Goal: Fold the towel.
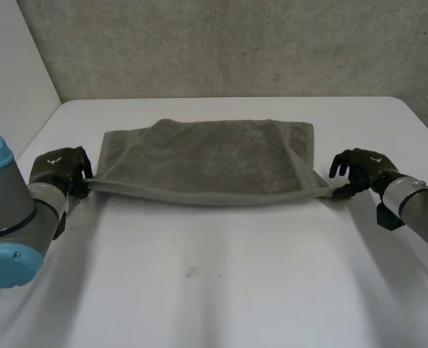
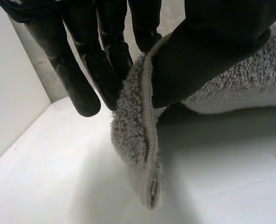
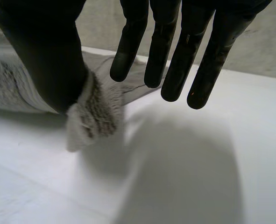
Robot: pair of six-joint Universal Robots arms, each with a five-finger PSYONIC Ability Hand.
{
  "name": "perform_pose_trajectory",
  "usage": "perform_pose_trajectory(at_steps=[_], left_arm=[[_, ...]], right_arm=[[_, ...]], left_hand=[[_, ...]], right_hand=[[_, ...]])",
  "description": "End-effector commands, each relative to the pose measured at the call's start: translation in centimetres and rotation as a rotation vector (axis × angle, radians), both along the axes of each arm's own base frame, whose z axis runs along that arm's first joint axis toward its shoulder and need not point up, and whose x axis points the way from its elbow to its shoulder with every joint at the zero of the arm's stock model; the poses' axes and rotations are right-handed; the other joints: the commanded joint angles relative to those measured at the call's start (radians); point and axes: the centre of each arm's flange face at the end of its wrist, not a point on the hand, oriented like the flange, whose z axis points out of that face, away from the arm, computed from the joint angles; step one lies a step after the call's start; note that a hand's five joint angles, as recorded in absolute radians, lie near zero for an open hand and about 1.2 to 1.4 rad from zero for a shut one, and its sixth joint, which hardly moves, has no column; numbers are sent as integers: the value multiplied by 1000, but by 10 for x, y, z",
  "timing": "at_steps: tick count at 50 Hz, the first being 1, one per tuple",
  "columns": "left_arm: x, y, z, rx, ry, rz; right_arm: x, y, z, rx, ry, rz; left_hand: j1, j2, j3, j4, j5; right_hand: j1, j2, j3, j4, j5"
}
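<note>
Table [image 1: 214, 290] surface, white, is spread under everything, and the grey towel [image 1: 214, 156] is laid across it between the two hands, its nearer edge drawn into a taut line from one hand to the other while a flap is already doubled over its middle. At the left hand [image 1: 61, 168] a corner of the towel [image 2: 138, 154] is pinched between the thumb [image 2: 212, 51] and the closed-in fingers [image 2: 105, 60], with the hemmed tip left hanging below the fingertips. At the right hand [image 1: 358, 168] the other corner [image 3: 93, 116] is caught under the thumb [image 3: 49, 56], low at the table, while the fingers [image 3: 175, 51] are held straight and apart beside it. The step in hand is judged to be the drawing of this edge toward the robot; it would be done best if both corners were lifted together at one height, the edge kept taut, and the corners set down square on the near side. What the right thumb presses the cloth against is hidden behind it, and the far corners under the flap cannot be made out.
</note>
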Motion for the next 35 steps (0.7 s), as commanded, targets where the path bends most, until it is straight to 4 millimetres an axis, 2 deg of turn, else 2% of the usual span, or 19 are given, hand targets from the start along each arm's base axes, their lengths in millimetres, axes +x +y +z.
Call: perform_pose_trajectory(at_steps=[1, 4, 5, 6, 10, 13, 14, 15, 17, 21, 22, 23, 24, 25, 30, 35], left_arm=[[-1, 3, -5, 15, -3, -6], [-1, 3, -5, 16, -4, -6], [-2, 4, -6, 18, -6, -8], [-2, 4, -6, 18, -6, -8], [-1, 5, -5, 22, -8, -7], [-1, 6, -5, 32, -15, -7], [0, 9, -7, 46, -20, -8], [0, 9, -7, 47, -20, -9], [1, 17, -13, 107, -40, -14], [2, 28, -21, 182, -63, -22], [3, 32, -24, 205, -69, -24], [3, 32, -24, 205, -69, -24], [2, 37, -26, 223, -73, -32], [2, 40, -28, 235, -73, -41], [0, 43, -22, 207, -49, -86], [7, 44, -16, 173, -19, -104]], right_arm=[[5, 6, -3, 39, -11, 37], [5, 7, -4, 45, -13, 36], [5, 7, -4, 47, -14, 38], [5, 7, -6, 51, -14, 38], [5, 5, -5, 50, -17, 33], [2, 2, 7, 18, -4, 31], [1, 3, 18, -12, 11, 32], [1, 3, 18, -12, 11, 32], [2, 11, 45, -108, 81, 63], [4, 24, 56, -178, 200, 113], [3, 32, 54, -196, 275, 133], [3, 32, 54, -196, 276, 134], [3, 41, 49, -208, 346, 160], [1, 50, 44, -216, 417, 184], [-2, 64, 34, -212, 498, 204], [-8, 58, 34, -229, 501, 154]], left_hand=[[195, 177, 180, 177, 189], [195, 177, 180, 177, 189], [195, 177, 180, 177, 189], [195, 177, 180, 177, 189], [195, 177, 180, 177, 189], [195, 177, 180, 177, 189], [195, 177, 180, 177, 189], [195, 177, 180, 177, 189], [195, 177, 180, 177, 189], [195, 177, 180, 177, 189], [-168, -186, -183, -186, -174], [-172, -190, -187, -189, -178], [-724, -742, -739, -742, -730], [-1027, -1045, -1042, -1044, -1033], [-1027, -1045, -1042, -1044, -1033], [-1027, -1045, -1042, -1044, -1033]], right_hand=[[-11, 101, 92, 93, 130], [36, 148, 139, 140, 177], [190, 302, 293, 294, 331], [511, 623, 615, 616, 652], [546, 658, 649, 650, 687], [546, 658, 649, 650, 687], [546, 658, 649, 650, 687], [546, 658, 649, 650, 687], [546, 658, 649, 650, 687], [546, 658, 649, 650, 687], [546, 658, 649, 650, 687], [546, 658, 649, 650, 687], [546, 658, 649, 650, 687], [546, 658, 649, 650, 687], [546, 658, 649, 650, 687], [546, 658, 649, 650, 687]])
